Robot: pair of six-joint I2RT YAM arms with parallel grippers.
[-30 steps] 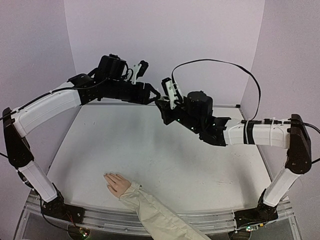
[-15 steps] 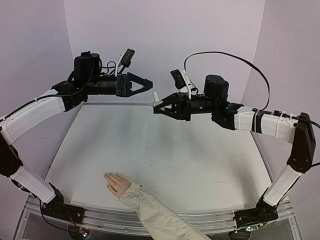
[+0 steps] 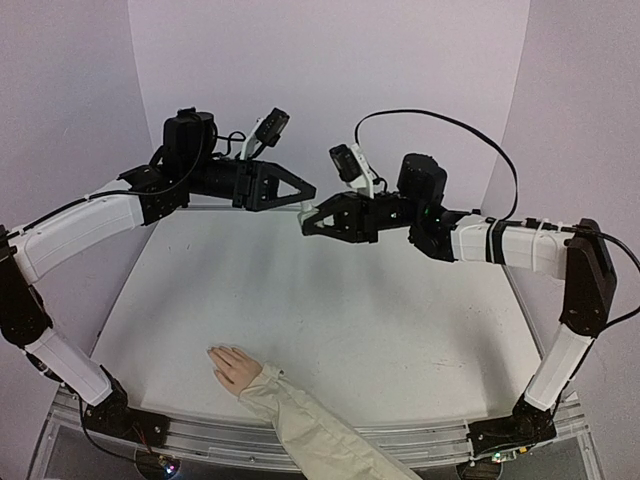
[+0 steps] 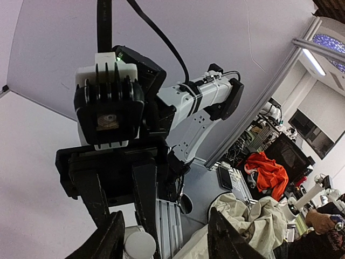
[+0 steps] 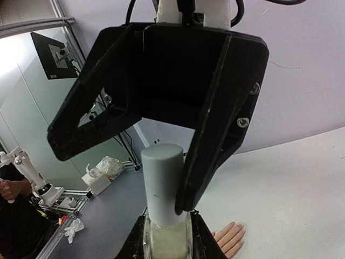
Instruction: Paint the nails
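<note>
A pale pink hand (image 3: 233, 366) with a cream sleeve (image 3: 300, 425) lies flat near the table's front edge; its nails are too small to make out there. The right wrist view shows the hand (image 5: 229, 237) below, fingers close together. My right gripper (image 3: 312, 222) (image 5: 167, 233) is shut on a small bottle's glass body (image 5: 166, 240), held high over the far table. Its pale cap (image 5: 163, 181) (image 4: 139, 244) points at my left gripper (image 3: 303, 191) (image 4: 164, 226), which is open around it. One left finger (image 5: 207, 162) touches the cap's side; the other (image 5: 81, 129) stands well apart.
Purple walls close in the white table (image 3: 330, 300) at the back and sides. Both arms hang high above the far half of the table. A black cable (image 3: 450, 125) loops over the right arm. The sleeve runs off the front edge near the arm bases.
The left gripper has swung back right to the bottle's cap and its jaws are still open. The right gripper has shifted slightly left with the bottle. The hand has not moved.
</note>
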